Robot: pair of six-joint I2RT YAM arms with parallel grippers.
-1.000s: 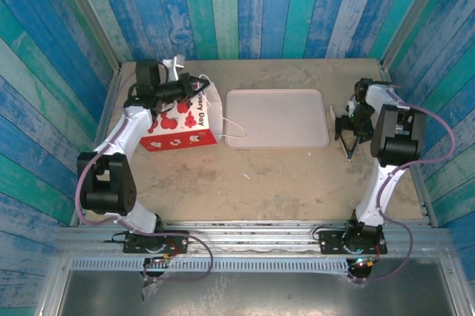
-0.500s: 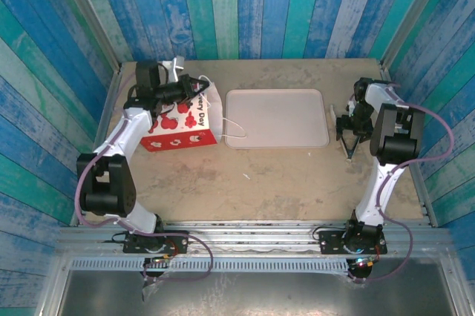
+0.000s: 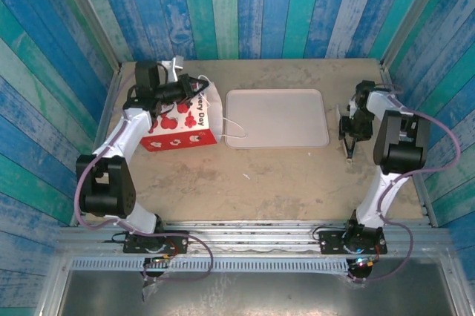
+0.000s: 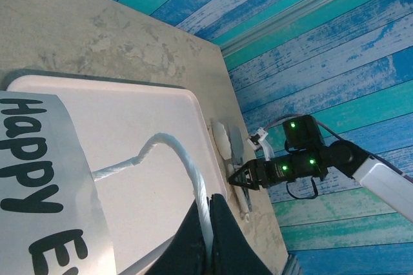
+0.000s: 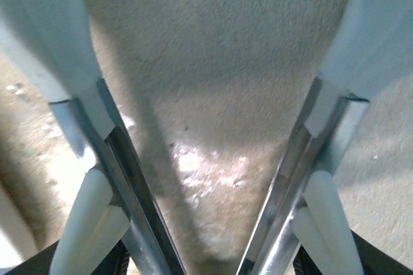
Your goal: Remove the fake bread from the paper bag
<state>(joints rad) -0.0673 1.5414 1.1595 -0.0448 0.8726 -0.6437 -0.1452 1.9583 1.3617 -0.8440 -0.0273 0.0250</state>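
Upper left, the paper bag [image 3: 182, 129] lies on its side beside the pale tray [image 3: 278, 117], its string handle [image 4: 174, 142] pinched in the closed left gripper [image 4: 208, 243]. At the right edge, the right gripper [image 3: 347, 144] hangs half-open over the table [image 5: 213, 62].

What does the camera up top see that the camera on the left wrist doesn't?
From above: the bag's red side with white pictures, and the whole left arm. From the left wrist: the bag's white string handle pinched in the left fingers, and the word Happy up close. Both: the pale tray and the right fingers, open over the table.
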